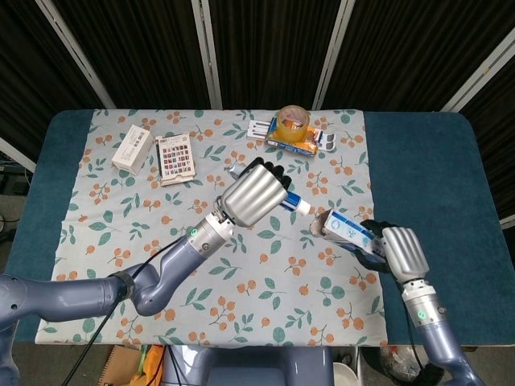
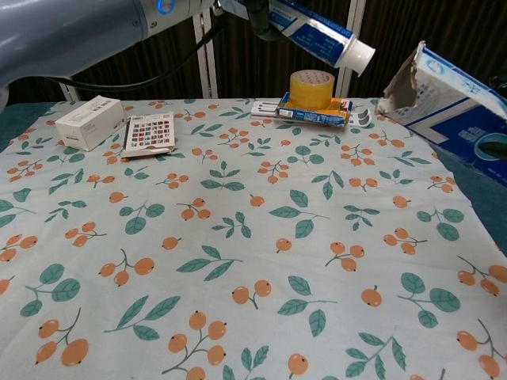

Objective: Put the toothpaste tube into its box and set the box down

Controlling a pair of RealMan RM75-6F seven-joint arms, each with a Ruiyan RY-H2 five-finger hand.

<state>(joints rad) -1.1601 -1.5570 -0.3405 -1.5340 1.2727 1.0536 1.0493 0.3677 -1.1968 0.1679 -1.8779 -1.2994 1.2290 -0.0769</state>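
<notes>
Place: robot lab or test cell, not a home.
Backdrop: black curtain (image 1: 265,48) hung behind white metal struts (image 1: 211,52), closing off the table.
Table: blue padded top (image 1: 418,161) under a fruit-and-leaf print cloth (image 1: 241,265), laid out as a staged work surface.
Props: tape roll (image 1: 293,121), small white box (image 1: 133,149), colour card (image 1: 175,157), blister pack (image 1: 282,133), set out like test items.
Floor edge: cardboard (image 1: 121,370) and cables (image 1: 12,173) past the table rim.
</notes>
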